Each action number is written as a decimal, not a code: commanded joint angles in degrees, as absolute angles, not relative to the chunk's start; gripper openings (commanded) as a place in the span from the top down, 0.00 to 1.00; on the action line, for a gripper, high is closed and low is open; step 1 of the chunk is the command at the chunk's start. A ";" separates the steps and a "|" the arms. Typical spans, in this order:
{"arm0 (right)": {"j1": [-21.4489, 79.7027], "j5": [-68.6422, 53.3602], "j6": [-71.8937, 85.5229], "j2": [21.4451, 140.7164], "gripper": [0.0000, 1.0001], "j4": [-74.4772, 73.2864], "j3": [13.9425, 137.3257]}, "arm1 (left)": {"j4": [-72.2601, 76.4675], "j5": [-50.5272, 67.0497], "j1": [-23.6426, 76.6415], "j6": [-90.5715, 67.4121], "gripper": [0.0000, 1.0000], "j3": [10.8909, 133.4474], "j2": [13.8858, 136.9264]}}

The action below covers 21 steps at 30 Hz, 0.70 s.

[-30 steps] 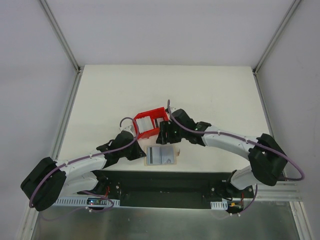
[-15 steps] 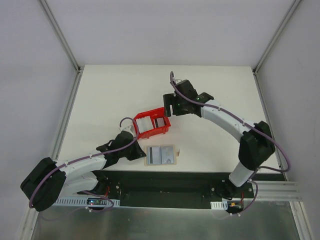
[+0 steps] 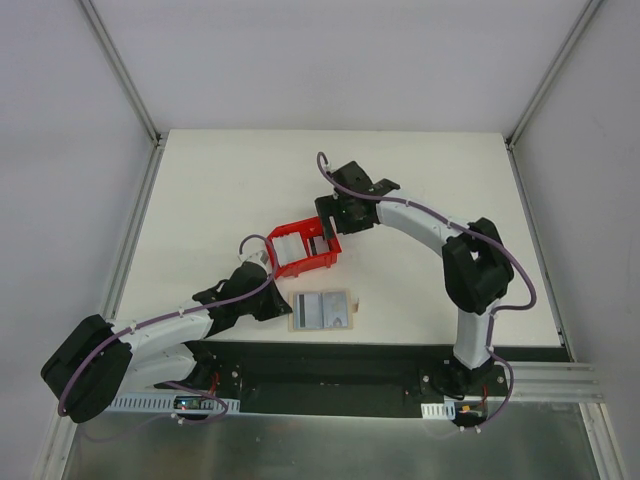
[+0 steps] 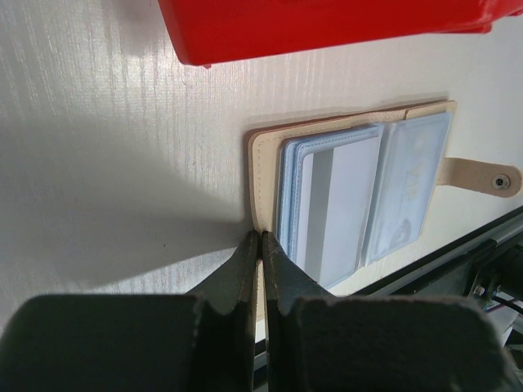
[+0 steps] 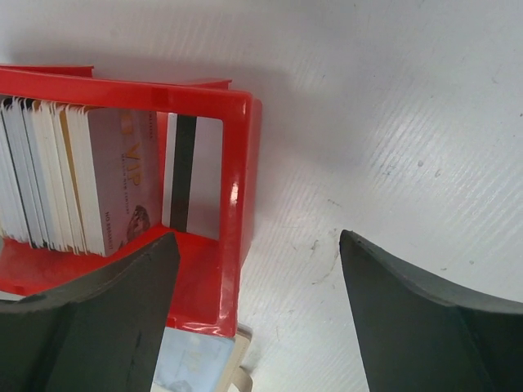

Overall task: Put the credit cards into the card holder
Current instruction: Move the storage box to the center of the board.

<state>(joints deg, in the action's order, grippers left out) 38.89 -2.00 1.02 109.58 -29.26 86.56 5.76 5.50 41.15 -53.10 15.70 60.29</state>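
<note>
the left gripper (image 4: 260, 238) has its fingers pressed together with no gap, and their tips touch the middle of the tan left edge of the card holder (image 4: 351, 196); whether any leather is nipped between them cannot be told; the right gripper (image 5: 257, 245) stands wide apart and empty, hanging over the end wall of the red bin (image 5: 237, 163), one finger above the inside and one above the bare table (image 5: 392, 122).

the risk, as i judge it: the jaws straddle the bin wall, so closing here would clamp plastic, not a card; the credit cards (image 5: 49, 180) are packed tight, so a careless pinch could lift several or drag the bin; if the left tips slip, the holder could slide.

the holder lies open and flat near the front edge, between the arms, just beside the bin; its long axis runs across the table, snap tab toward the right arm; the cards stand on edge in the bin, the striped card (image 5: 184, 171) alone in its end compartment.
</note>
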 commanded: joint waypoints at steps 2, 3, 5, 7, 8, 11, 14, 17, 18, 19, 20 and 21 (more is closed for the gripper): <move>37.45 -0.88 -1.58 110.04 0.21 -29.80 87.98 | 5.19 3.78 40.87 -52.03 1.00 16.61 59.24; 37.18 -0.79 -1.76 110.04 0.21 -29.79 87.98 | 5.27 3.78 40.87 -52.03 1.00 16.70 59.33; 36.57 -0.62 -2.02 109.78 0.21 -29.62 87.72 | 5.18 3.87 40.87 -52.03 1.00 16.70 59.33; 35.78 -0.53 -2.46 109.78 0.21 -29.44 87.45 | 5.19 4.04 40.87 -51.94 1.00 16.79 59.41; 35.51 -0.53 -2.63 109.69 0.21 -29.44 87.45 | 5.19 4.04 40.87 -51.94 1.00 16.79 59.50; 34.54 -0.53 -3.25 109.78 0.21 -29.44 87.19 | 5.19 4.04 40.87 -51.77 1.00 16.96 59.85; 33.58 -0.44 -4.04 109.86 0.21 -29.44 86.92 | 5.18 4.04 40.78 -51.85 1.00 17.14 59.94; 32.44 -0.53 -4.48 109.86 0.21 -29.44 86.66 | 5.10 4.04 40.87 -51.68 1.00 17.40 60.29; 32.08 -0.44 -4.66 109.86 0.21 -29.44 86.40 | 5.18 4.13 40.87 -51.59 1.00 17.49 60.38; 31.73 -0.53 -4.83 109.78 0.21 -29.44 86.31 | 5.10 4.13 40.87 -51.59 1.00 17.58 60.38; 31.47 -0.61 -5.01 109.60 0.21 -29.53 86.13 | 5.18 4.04 40.87 -51.68 1.00 17.75 60.64; 31.12 -0.53 -5.01 109.43 0.21 -29.53 86.05 | 5.19 4.04 40.87 -51.59 1.00 17.75 60.64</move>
<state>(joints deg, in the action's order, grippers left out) 32.77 -1.98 -3.07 110.32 -28.95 86.50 5.67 5.48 41.15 -52.99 15.77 60.27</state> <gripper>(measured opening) 0.790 0.006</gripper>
